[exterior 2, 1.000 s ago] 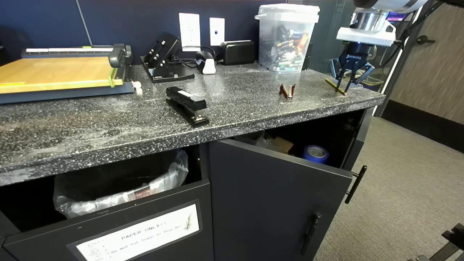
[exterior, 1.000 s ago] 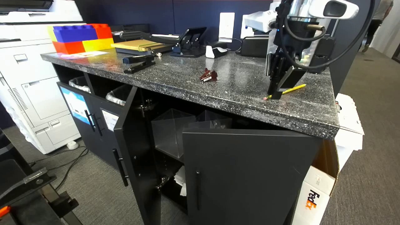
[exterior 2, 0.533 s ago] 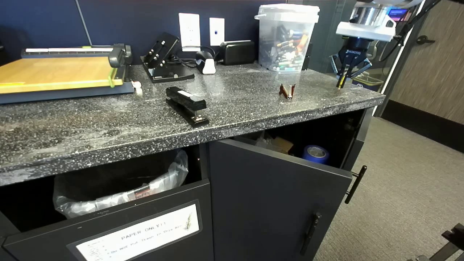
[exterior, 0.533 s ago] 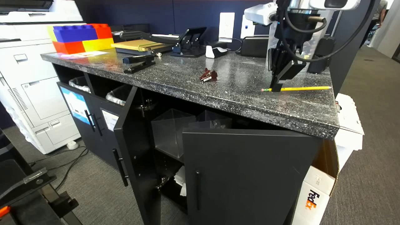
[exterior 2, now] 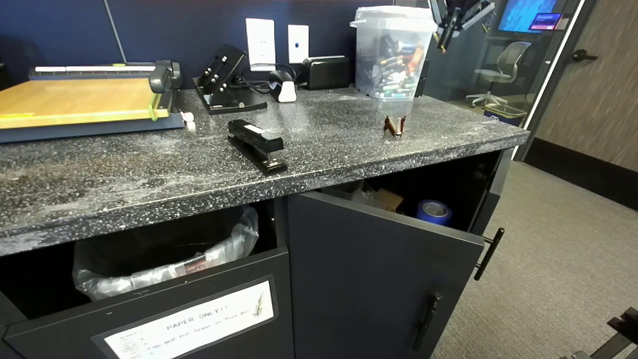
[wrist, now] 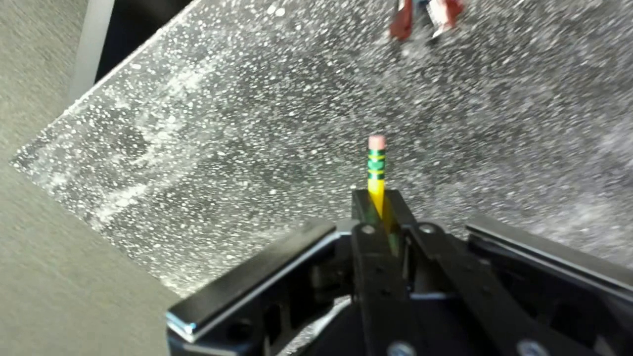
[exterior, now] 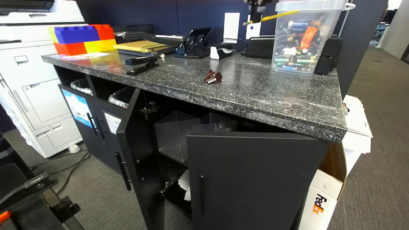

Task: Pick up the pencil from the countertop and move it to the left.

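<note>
The pencil (exterior: 281, 15) is being pinched near its eraser end by the claw (wrist: 378, 202), the jaws being parted only by its thickness, and is being held aloft above the desk (exterior: 249, 89). Assorted small coloured items (exterior 2: 396, 75) are being held in a translucent tub (exterior 2: 391, 24) there, while a blue tape roll (exterior 2: 429, 218) is being housed in the open cabinet (exterior 2: 389, 269) below.

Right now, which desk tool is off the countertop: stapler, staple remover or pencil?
The yellow pencil, pinched between the fingers above the countertop; the black stapler and dark red staple remover both rest on it.
</note>
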### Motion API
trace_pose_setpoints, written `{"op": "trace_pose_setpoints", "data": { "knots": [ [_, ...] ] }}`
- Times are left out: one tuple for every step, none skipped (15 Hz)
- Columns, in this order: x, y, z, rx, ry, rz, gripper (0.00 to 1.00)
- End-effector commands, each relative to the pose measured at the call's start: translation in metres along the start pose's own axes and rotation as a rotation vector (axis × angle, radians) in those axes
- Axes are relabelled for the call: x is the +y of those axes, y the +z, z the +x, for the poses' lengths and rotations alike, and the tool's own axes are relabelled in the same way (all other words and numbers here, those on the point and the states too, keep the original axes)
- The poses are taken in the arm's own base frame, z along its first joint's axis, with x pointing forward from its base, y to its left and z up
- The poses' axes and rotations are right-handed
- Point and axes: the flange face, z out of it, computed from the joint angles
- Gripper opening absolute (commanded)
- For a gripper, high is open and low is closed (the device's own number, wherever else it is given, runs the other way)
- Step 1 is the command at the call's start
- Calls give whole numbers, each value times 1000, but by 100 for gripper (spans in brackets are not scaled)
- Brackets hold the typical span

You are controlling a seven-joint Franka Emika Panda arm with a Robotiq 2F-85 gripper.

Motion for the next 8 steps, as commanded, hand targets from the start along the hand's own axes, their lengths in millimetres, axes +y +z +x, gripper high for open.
{"op": "trace_pose_setpoints", "data": {
  "knots": [
    [-70,-38,-53,-40,-196,-20,2],
    [-91,-34,-70,-59,-248,-28,2],
    [-111,-27,-88,-79,-299,-38,2],
    [-132,-15,-108,-99,-349,-54,2],
    [-148,-4,-124,-119,-400,-70,2],
    [-164,13,-141,-137,-452,-95,2],
    [-175,30,-154,-149,-494,-117,2],
    [-182,52,-164,-156,-519,-144,2]
  ]
}}
